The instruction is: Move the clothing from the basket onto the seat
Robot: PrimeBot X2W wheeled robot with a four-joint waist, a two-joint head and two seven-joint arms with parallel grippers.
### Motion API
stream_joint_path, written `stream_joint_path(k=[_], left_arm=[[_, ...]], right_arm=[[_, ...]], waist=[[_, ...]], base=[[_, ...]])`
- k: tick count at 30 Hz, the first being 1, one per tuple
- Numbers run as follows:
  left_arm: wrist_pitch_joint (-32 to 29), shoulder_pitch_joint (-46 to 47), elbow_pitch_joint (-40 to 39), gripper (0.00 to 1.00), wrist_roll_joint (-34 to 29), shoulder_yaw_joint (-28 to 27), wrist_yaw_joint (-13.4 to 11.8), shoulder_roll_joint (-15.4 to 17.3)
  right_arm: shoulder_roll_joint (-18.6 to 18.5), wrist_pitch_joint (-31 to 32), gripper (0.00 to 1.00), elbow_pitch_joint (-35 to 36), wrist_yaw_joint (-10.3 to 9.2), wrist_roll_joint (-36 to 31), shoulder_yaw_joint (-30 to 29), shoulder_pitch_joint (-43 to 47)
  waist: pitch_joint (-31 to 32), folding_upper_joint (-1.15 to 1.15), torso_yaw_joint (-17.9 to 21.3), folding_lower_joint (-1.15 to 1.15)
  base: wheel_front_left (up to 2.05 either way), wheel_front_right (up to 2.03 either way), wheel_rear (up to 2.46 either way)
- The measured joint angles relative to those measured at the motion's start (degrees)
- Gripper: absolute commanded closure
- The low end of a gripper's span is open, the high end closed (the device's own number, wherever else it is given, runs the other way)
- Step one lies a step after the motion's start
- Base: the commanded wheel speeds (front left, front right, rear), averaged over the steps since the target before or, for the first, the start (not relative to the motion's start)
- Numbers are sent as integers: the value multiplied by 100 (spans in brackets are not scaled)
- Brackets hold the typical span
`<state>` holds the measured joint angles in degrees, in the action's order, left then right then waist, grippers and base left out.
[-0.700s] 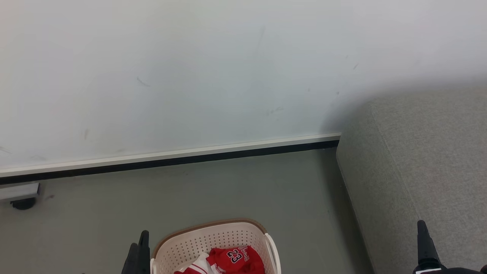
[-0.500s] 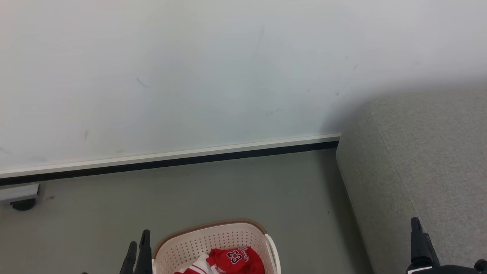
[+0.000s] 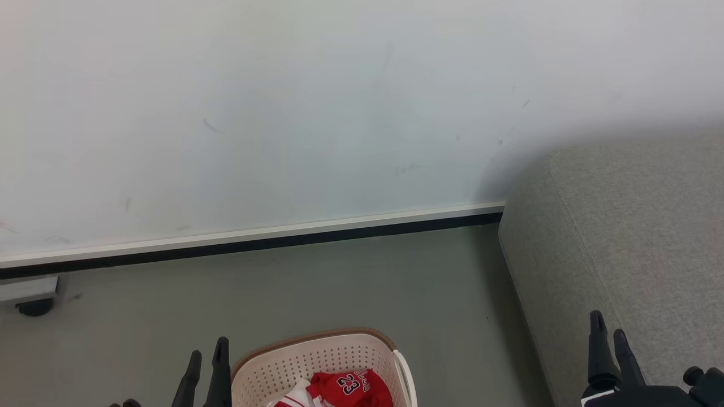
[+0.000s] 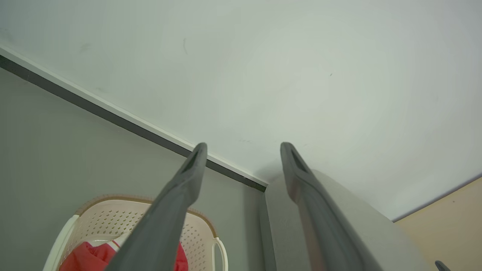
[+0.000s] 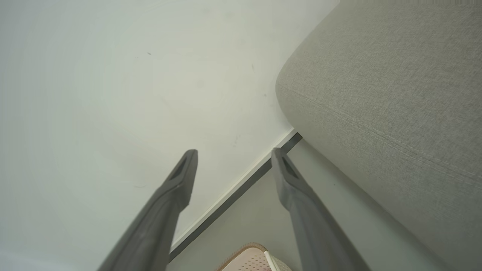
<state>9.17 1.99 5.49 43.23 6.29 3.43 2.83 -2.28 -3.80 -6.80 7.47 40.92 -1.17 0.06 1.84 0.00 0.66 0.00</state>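
Observation:
The cream basket (image 3: pixel 317 362) with a brown rim sits on the floor at the bottom middle of the head view, holding the red clothing (image 3: pixel 350 387) with a 23 on it. My left gripper (image 3: pixel 206 350) stands open just left of the basket, nothing between its fingers. In the left wrist view the basket (image 4: pixel 113 214) and red clothing (image 4: pixel 84 258) lie below my open left gripper (image 4: pixel 243 148). The grey seat (image 3: pixel 633 237) fills the right side. My right gripper (image 3: pixel 605 325) is open in front of the seat; in its wrist view the right gripper (image 5: pixel 233 154) holds nothing beside the seat (image 5: pixel 388 86).
A white wall (image 3: pixel 283 113) with a dark baseboard (image 3: pixel 254 240) runs behind the grey floor (image 3: pixel 339 282). A small grey fixture with a dark wheel (image 3: pixel 34 305) sits at the far left by the wall. The basket rim (image 5: pixel 250 254) peeks into the right wrist view.
Both grippers have kept their fingers open. The right gripper has shifted left and risen further into view. The head camera has tilted slightly.

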Motion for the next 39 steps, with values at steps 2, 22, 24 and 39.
stream_joint_path(k=[2,22,24,39], left_arm=[[31,-34,-34,0,-112,-1,-3,-1],[208,-109,-327,0,-1321,-8,-144,0],[233,-116,-359,0,-1441,-10,-151,0],[359,-205,-524,0,-2706,2,-436,1]], right_arm=[[0,-48,0,8,0,-121,52,-25],[-13,-430,0,123,0,-1214,470,-73],[-14,-461,0,135,0,-1326,512,-76],[-25,-732,0,214,0,-2159,829,-149]], waist=[[8,0,2,0],[59,0,4,0],[63,0,4,0],[124,0,32,0]], base=[[0,0,0],[0,0,0],[0,0,0],[0,0,0]])
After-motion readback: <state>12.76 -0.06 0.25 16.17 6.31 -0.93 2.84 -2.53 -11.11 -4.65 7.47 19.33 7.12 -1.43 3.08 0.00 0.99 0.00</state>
